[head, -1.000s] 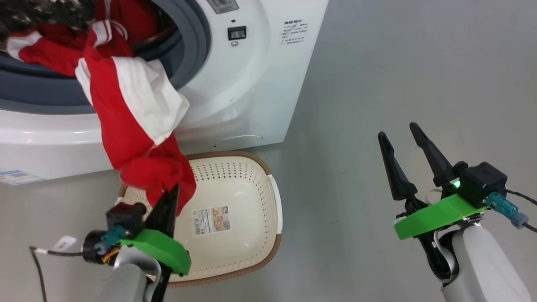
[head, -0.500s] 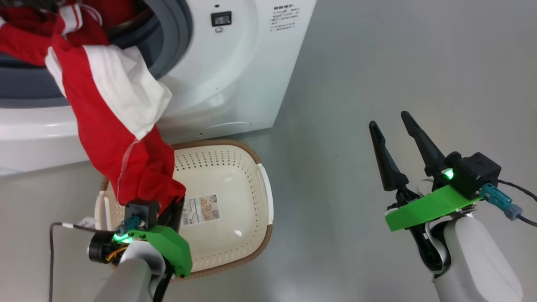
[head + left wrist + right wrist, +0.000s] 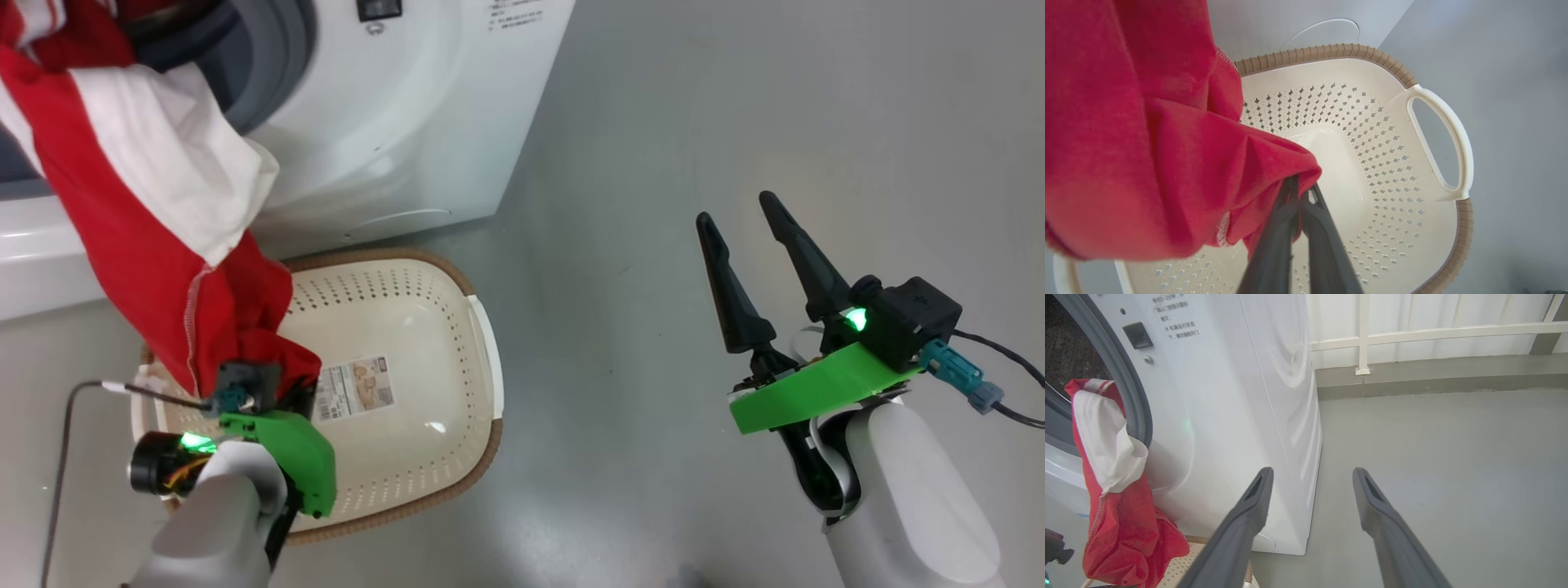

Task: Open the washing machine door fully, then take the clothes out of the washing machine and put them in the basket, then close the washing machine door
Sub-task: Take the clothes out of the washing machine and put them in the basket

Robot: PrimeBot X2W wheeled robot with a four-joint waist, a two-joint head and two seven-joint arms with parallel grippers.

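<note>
A red garment with a white panel (image 3: 139, 237) hangs from the washing machine (image 3: 392, 122) opening down to the cream perforated basket (image 3: 457, 482). My left gripper (image 3: 290, 388) is shut on the garment's lower end, over the basket's left part. In the left wrist view the gripper (image 3: 1300, 188) pinches a red fold (image 3: 1147, 163) above the basket floor, inside the brown rim (image 3: 1331, 51). My right gripper (image 3: 735, 210) is open and holds nothing, over bare floor to the right. Its wrist view shows the gripper (image 3: 1312, 471), the machine (image 3: 1229, 416) and the garment (image 3: 1114, 506). The washing machine door is out of view.
The basket stands on grey floor (image 3: 694, 98) just in front of the machine's lower front. A sticker (image 3: 355, 388) lies on the basket floor. A white railing and low kerb (image 3: 1412, 335) run behind the machine's right side.
The head camera has shifted, so the machine and basket slid up and left in view. The left gripper, still shut on the red garment, has drawn it further out towards the basket. The right gripper stays open.
</note>
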